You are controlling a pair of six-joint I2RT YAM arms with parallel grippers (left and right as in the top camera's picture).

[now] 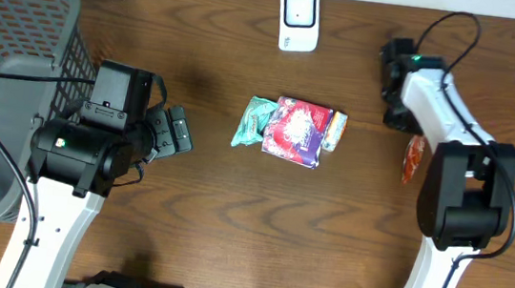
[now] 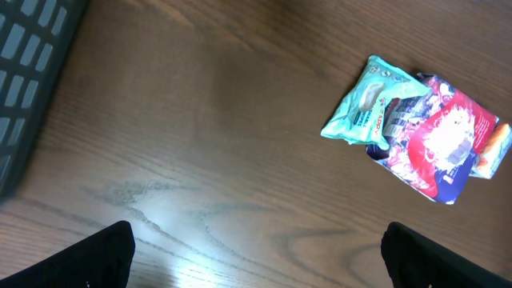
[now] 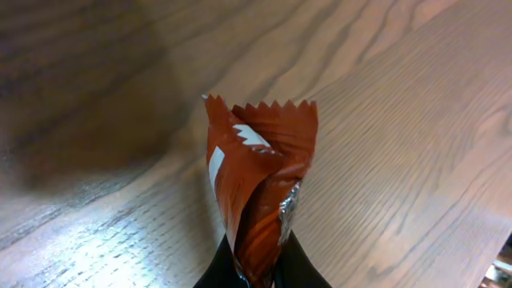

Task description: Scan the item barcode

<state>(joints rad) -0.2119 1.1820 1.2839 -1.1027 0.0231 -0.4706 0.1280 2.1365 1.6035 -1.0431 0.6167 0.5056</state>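
**My right claw pinches a red-orange snack packet, off to the right of the scanner**

My right claw (image 3: 258, 270) is closed on one end of the red-orange snack packet (image 3: 258, 180), so the packet hangs down from my fingertips with its zigzag edge pointing away. From overhead it sits to the right of the white barcode scanner (image 1: 299, 19) and nearer my base, half hidden beside my forearm. The scanner stands close to the table's (image 1: 228, 237) far edge. Between it and the packet the wood is bare. A pile lies straight in front of the scanner: a green packet (image 1: 256, 122), a purple-and-red packet (image 1: 295, 131) and a small orange packet (image 1: 336, 129). My right arm reaches out past scanner level, then folds back toward me. Far left of the scanner, my left claw (image 1: 174, 131) stands wide open and empty beside the grey basket (image 1: 23, 4).
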